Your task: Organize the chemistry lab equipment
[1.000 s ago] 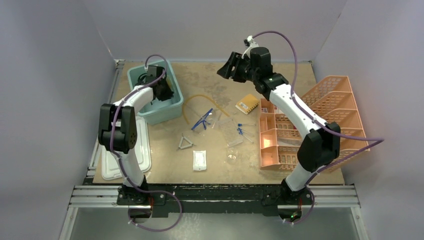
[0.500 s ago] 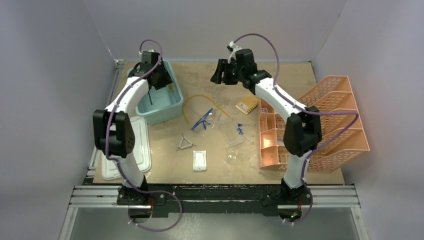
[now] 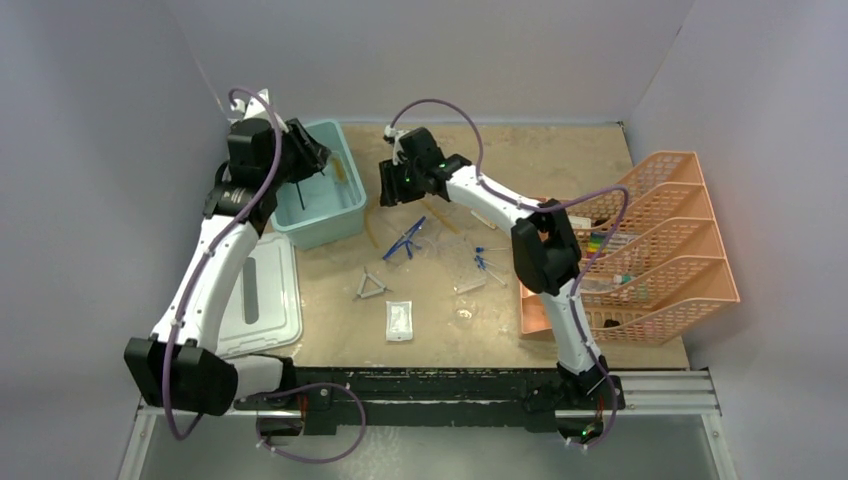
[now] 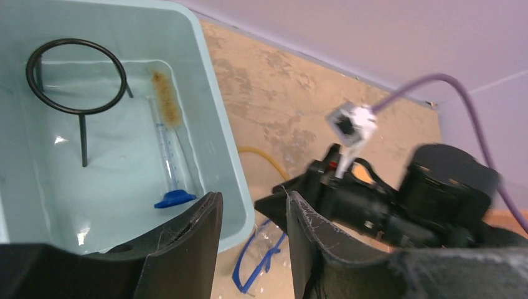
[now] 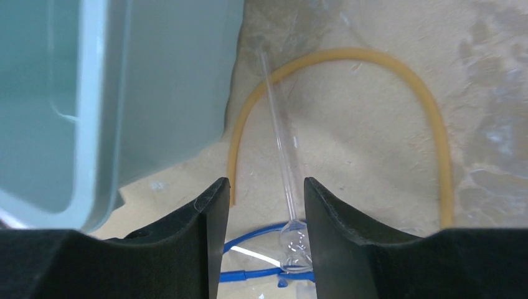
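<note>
A black wire ring tripod (image 4: 75, 75) and a blue-capped tube (image 4: 168, 156) lie in the teal tub (image 3: 335, 215). My left gripper (image 3: 308, 160) hangs open and empty over the tub's right rim (image 4: 252, 208). My right gripper (image 3: 388, 188) is open and empty, low over the table beside the tub (image 5: 266, 193). Between its fingers lie a clear glass pipette (image 5: 280, 143) and the blue-framed goggles (image 5: 255, 233) (image 3: 405, 240). The amber tubing (image 5: 348, 56) arches just ahead. A wire triangle (image 3: 372, 287), a white packet (image 3: 399, 320) and blue-capped tubes (image 3: 485, 262) lie on the table.
The orange tiered mesh tray (image 3: 650, 200) stands at the right and holds a few small items. The white lid (image 3: 255, 300) lies at the left front. The tub's wall (image 5: 155, 81) is close on the left of my right gripper. Grey walls surround the table.
My right arm has swung left and down, from the back middle to the tubing and goggles beside the tub. My left arm has lifted out of the tub and drawn back left.
</note>
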